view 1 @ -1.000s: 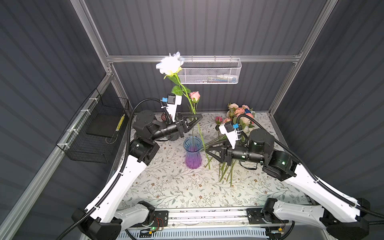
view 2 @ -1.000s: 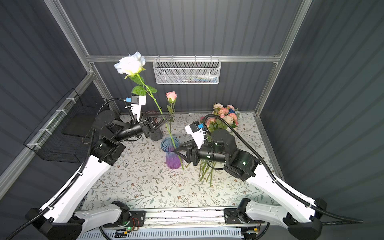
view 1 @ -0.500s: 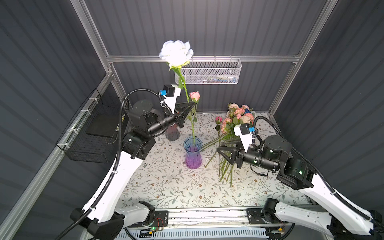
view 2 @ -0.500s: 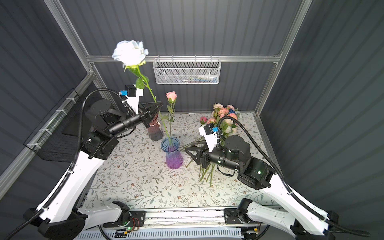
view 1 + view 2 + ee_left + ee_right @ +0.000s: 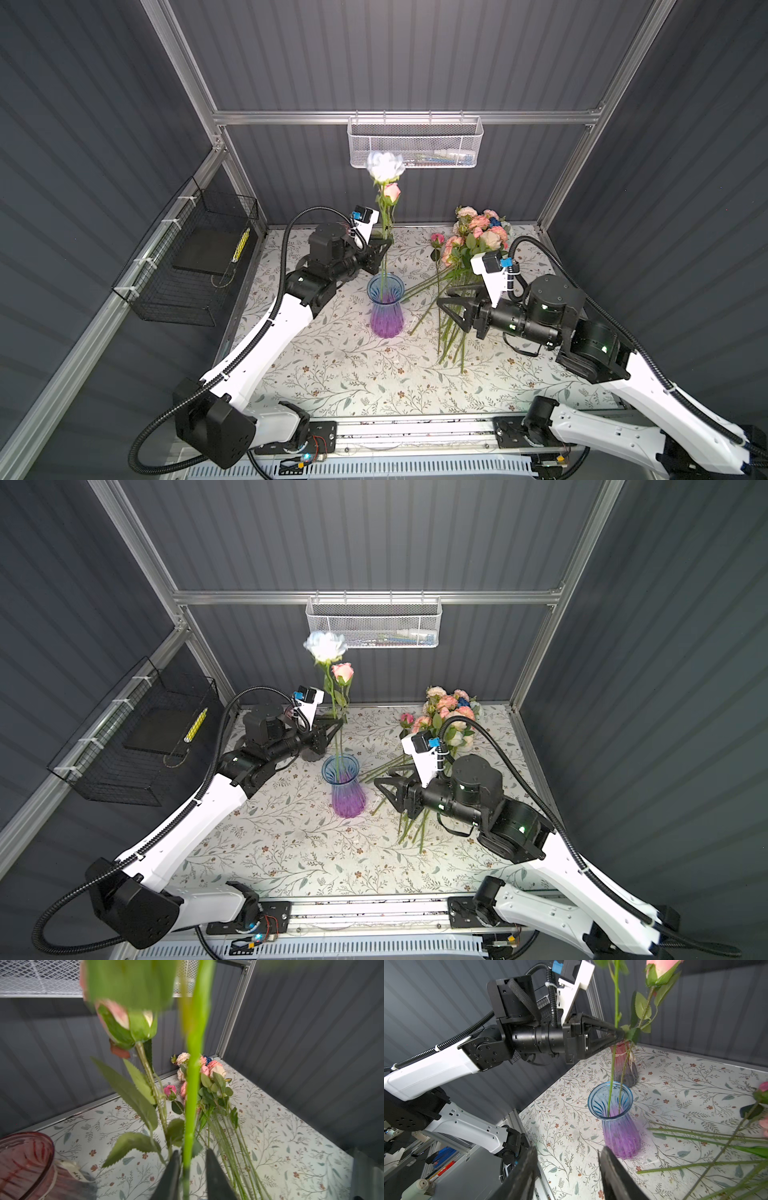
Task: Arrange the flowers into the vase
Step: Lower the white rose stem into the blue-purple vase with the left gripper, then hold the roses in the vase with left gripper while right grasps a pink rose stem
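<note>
Floral-patterned tabletop carries the blue-and-purple vase near its middle. Two blooms stand upright in it, a pink rose and a taller white rose, both stems down inside the mouth. My left gripper stands parted around the white stem above the rim, guiding rather than clamping, I judge so it can settle. My right gripper is open and empty, raised beside the vase, by the remaining flowers lying just right of it. A reddish vase crowds the back; the front offers room.
</note>
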`<state>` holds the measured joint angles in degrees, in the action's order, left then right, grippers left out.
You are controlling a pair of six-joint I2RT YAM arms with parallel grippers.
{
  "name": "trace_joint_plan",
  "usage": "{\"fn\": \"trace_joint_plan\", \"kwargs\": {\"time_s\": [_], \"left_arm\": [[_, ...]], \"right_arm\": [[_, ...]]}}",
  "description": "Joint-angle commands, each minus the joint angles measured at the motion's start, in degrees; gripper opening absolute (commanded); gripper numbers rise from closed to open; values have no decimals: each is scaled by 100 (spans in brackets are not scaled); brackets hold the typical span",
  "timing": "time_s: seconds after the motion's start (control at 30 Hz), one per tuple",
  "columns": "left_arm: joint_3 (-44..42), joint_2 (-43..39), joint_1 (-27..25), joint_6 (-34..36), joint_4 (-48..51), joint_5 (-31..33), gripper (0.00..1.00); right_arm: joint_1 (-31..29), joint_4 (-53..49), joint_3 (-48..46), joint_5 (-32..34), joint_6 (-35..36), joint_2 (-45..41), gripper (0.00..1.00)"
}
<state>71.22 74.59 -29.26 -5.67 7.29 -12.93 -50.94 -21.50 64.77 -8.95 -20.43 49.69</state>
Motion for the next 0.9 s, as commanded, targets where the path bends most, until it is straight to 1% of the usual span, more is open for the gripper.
{"fn": "trace_joint_plan", "kwargs": {"time_s": [0.0,0.07,0.23,0.4,0.53,0.7,0.87], "left_arm": [[-141,-330,16,-345,-333,357,56],[-214,-475,17,-429,-325,511,66],[-231,-854,16,-690,-286,877,85],[-127,-1286,16,-916,-272,1038,99],[-192,-1607,16,-1074,-272,1027,100],[-541,-2083,16,-1354,-162,1077,100],[-1208,-2725,16,-1593,-55,1187,100]], "right_arm": [[-4,5,-108,61,57,-25,57],[-4,23,-123,84,48,-9,60],[5,48,-226,191,13,23,65],[86,41,-473,292,-105,58,66],[396,39,-829,188,-346,199,63],[1188,347,-1455,-336,-853,588,55],[1787,629,-1705,-557,-1068,1572,45]]}}
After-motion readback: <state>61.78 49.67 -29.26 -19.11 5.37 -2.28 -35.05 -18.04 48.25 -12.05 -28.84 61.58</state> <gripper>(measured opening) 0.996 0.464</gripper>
